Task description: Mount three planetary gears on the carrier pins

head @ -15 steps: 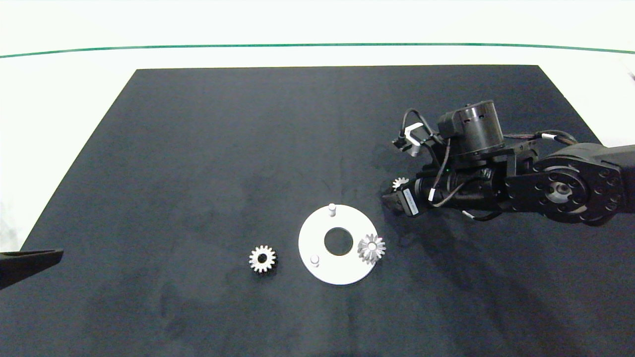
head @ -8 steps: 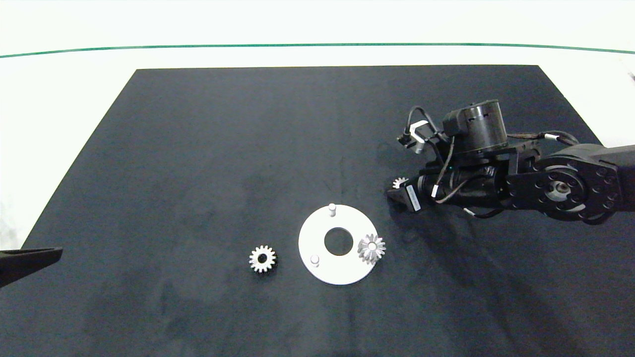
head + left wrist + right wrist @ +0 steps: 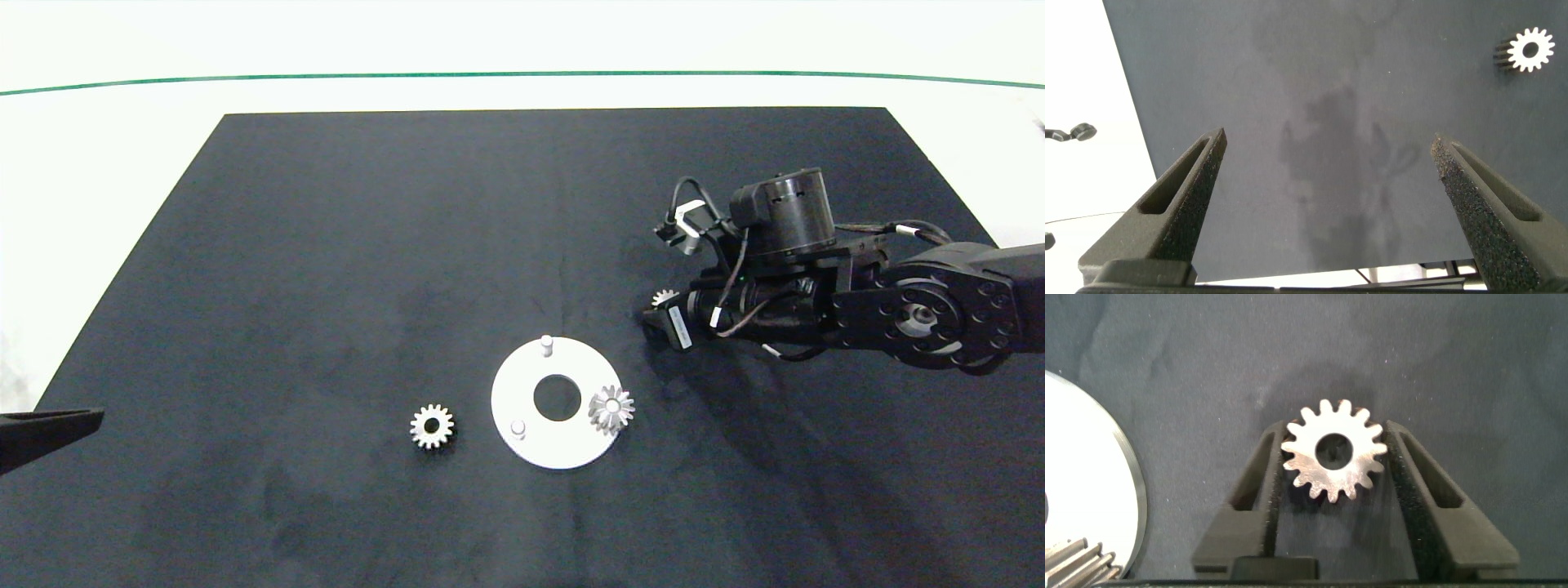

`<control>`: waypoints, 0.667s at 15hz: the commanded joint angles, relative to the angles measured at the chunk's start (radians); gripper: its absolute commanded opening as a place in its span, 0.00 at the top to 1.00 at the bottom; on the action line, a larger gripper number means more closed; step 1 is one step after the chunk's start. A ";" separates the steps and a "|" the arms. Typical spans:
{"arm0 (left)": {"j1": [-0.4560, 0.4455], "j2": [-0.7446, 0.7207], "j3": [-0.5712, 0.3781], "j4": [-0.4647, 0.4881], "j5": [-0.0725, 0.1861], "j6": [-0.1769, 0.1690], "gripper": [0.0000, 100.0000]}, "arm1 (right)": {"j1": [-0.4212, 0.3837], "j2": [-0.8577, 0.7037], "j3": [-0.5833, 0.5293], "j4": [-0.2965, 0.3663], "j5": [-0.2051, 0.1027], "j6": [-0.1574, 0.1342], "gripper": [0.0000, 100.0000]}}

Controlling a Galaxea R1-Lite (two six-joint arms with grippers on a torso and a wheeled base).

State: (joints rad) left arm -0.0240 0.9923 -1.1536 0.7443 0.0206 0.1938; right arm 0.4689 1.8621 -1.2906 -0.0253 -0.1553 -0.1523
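The white disc [image 3: 531, 441] lies on the dark mat near the front. Two carrier pins [image 3: 547, 344] [image 3: 517, 427] stand bare on it. One planetary gear [image 3: 611, 408] sits at the disc's right rim, and any third pin there is hidden. A second gear [image 3: 432, 425] lies flat on the mat left of the disc. My right gripper [image 3: 655, 314] is up and to the right of the disc, shut on the third gear [image 3: 1333, 449], whose teeth its two pads clamp. The left gripper [image 3: 1328, 139] stands open over bare mat at the front left.
The dark mat [image 3: 367, 245] covers most of the white table [image 3: 98, 163], which has a green line [image 3: 522, 74] along its far side. The disc's rim [image 3: 1102, 474] also shows in the right wrist view, beside the held gear.
The right arm has shifted slightly right and toward the far side, with the gear still in its fingers. The disc, the other two gears and the left arm have not moved.
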 commanded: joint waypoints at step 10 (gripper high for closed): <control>-0.001 0.000 0.002 0.004 0.001 0.001 0.00 | 0.005 -0.017 0.033 -0.039 -0.006 -0.004 0.78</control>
State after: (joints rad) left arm -0.0245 0.9923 -1.1526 0.7443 0.0202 0.1938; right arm 0.4728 1.8530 -1.2517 -0.0649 -0.1600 -0.1547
